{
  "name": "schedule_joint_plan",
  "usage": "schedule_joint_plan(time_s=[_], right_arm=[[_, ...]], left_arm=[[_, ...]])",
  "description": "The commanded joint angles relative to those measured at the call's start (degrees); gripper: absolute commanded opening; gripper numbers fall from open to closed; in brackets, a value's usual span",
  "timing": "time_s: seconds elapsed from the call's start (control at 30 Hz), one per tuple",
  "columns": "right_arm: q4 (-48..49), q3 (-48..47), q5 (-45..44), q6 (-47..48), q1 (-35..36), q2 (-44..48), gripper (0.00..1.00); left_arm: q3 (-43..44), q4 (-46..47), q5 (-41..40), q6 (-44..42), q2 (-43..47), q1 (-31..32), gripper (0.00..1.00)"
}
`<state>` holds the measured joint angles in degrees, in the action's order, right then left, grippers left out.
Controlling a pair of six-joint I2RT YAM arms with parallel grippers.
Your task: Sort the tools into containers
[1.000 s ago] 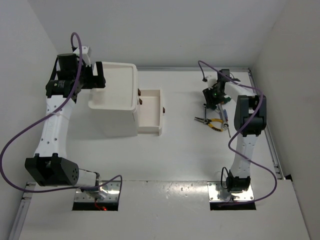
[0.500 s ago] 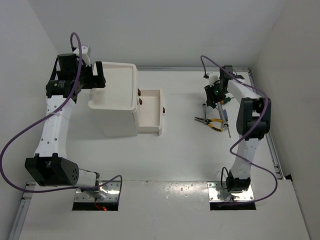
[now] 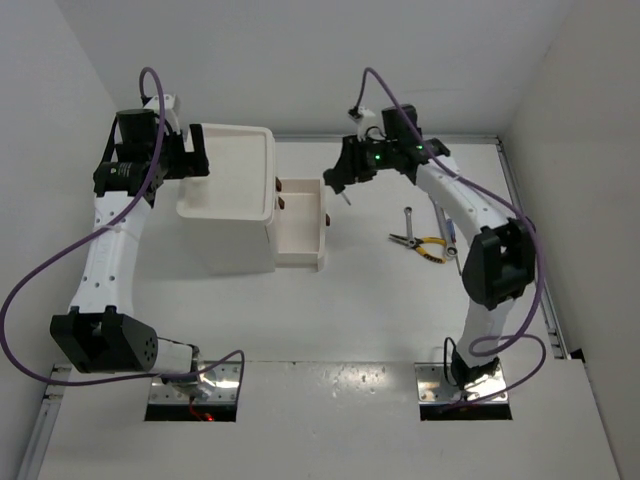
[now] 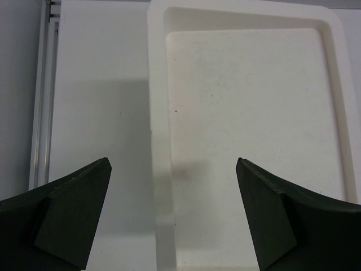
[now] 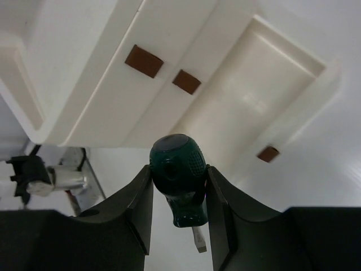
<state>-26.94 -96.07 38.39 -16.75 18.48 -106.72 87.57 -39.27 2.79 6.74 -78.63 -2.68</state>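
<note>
On the white worktop the yellow-handled pliers lie nearest, with the slim blue-handled screwdriver just beside them on the right and a silver metal wrench just beyond. To the left stands the white plastic drawer unit, with one drawer pulled out toward the tools. The right fingers are clamped on the green-handled screwdriver, shaft down, raised beside that drawer's far right corner. Farthest, the left fingers are spread wide, holding nothing, straddling the left rim of the unit's recessed tray top
</note>
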Motion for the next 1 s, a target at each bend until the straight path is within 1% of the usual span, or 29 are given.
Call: schedule_joint_plan(time_s=[0.0, 0.13, 0.27, 0.3, 0.37, 0.4, 0.5, 0.57, 0.6, 0.63, 0.73, 0.77, 0.83, 0.87, 0.9, 0.93, 0.97], right_arm=[[7.8, -4.0, 1.1, -11.5, 3.5, -6.1, 0.00], [8.9, -9.1, -1.6, -12.0, 6.6, -11.0, 0.00], [9.5, -13.7, -2.3, -12.0, 8.2, -16.6, 0.00], [9.5, -14.3, -2.3, -12.0, 8.9, -18.3, 0.08], [8.9, -15.4, -3.7, -11.4, 9.6, -18.9, 0.24], [8.9, -15.4, -4.5, -11.4, 9.6, -19.4, 0.47], [7.2, -15.4, -7.8, -10.3, 10.1, -18.4, 0.69], [5.6, -15.4, -10.2, -9.2, 8.9, -16.0, 0.71], [5.6, -15.4, -11.0, -8.3, 8.3, -14.8, 0.74], [4.5, -15.4, -11.8, -7.4, 7.7, -13.6, 0.74], [0.1, -14.1, -14.1, -1.8, 3.6, -6.9, 0.77], [-1.3, -13.4, -15.9, 2.2, 0.3, -3.6, 0.77], [-6.7, -12.1, -17.8, 7.2, -3.3, -1.6, 0.80], [-9.2, -12.1, -22.1, 9.6, -6.3, -1.6, 0.81], [-12.8, -12.1, -24.3, 13.7, -8.0, -1.0, 0.83], [-14.6, -11.4, -27.9, 15.6, -9.7, -0.9, 0.86], [-15.8, -10.3, -29.3, 16.9, -13.2, -0.9, 0.87]], left_arm=[[0.8, 2.2, -0.9, 0.6, 2.3, 0.5, 1.00], [0.8, 2.2, -0.9, 0.1, 2.3, 0.5, 1.00], [0.8, 2.2, -0.9, -0.4, 2.3, 0.5, 1.00], [0.8, 2.2, -1.4, -0.4, 1.7, 0.5, 1.00], [0.8, 2.2, -1.4, -0.4, 1.7, 0.0, 1.00], [0.8, 2.2, -1.4, -0.4, 1.7, 0.0, 1.00], [0.8, 2.2, -1.4, -0.4, 1.7, 0.0, 1.00], [0.8, 2.2, -1.4, -0.4, 1.7, 0.0, 1.00], [0.8, 2.2, -1.4, -0.4, 1.7, 0.0, 1.00], [0.8, 2.2, -1.4, -0.4, 1.7, 0.0, 1.00], [1.3, 2.2, -0.2, -0.4, 1.7, 0.0, 1.00], [1.3, 2.2, -0.2, -0.4, 1.7, 0.0, 1.00], [1.3, 2.2, 0.5, -0.4, 1.7, 0.0, 1.00], [1.3, 2.2, 1.1, -0.4, 1.7, 0.0, 1.00], [1.3, 2.2, 1.1, -0.4, 1.7, 0.0, 1.00], [1.3, 2.2, 1.8, 0.2, 1.7, 0.0, 1.00], [0.8, 2.2, 1.8, 0.2, 1.7, 0.0, 1.00]])
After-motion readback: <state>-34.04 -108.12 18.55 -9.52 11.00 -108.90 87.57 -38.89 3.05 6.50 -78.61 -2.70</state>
